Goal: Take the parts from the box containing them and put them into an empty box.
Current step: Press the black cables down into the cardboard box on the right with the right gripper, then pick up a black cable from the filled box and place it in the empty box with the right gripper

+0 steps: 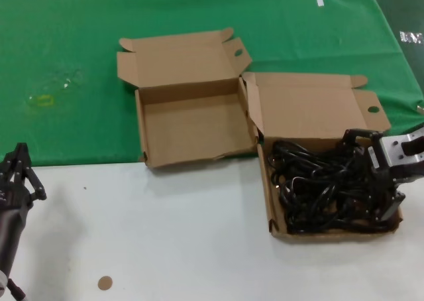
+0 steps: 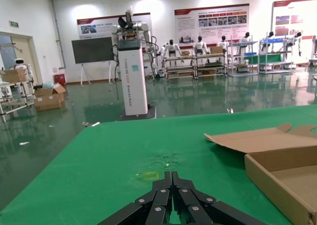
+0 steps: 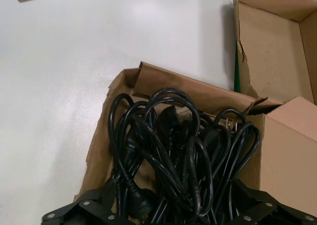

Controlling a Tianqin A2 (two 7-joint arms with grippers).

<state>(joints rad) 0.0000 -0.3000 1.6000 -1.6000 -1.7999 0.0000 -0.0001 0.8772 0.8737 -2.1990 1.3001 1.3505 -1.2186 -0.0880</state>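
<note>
The parts, a tangle of black power cords (image 1: 318,188), fill the box containing them (image 1: 271,205) at the right, whose lid (image 1: 311,105) stands open. My right gripper (image 1: 371,178) is down in that box at its right end. In the right wrist view its jaws stand wide open on either side of the cords (image 3: 168,136), inside the cardboard wall (image 3: 163,81). The empty box (image 1: 192,125) lies open just left of it, touching at the corner, and its floor (image 3: 270,51) also shows in the right wrist view. My left gripper (image 1: 21,154) waits shut at the near left; its fingertips (image 2: 172,175) are together.
A green cloth (image 1: 79,49) covers the far half of the table and a white surface (image 1: 165,235) the near half. A small brown disc (image 1: 105,283) lies near the front edge. A yellowish clear mark (image 1: 46,95) sits on the cloth at the left.
</note>
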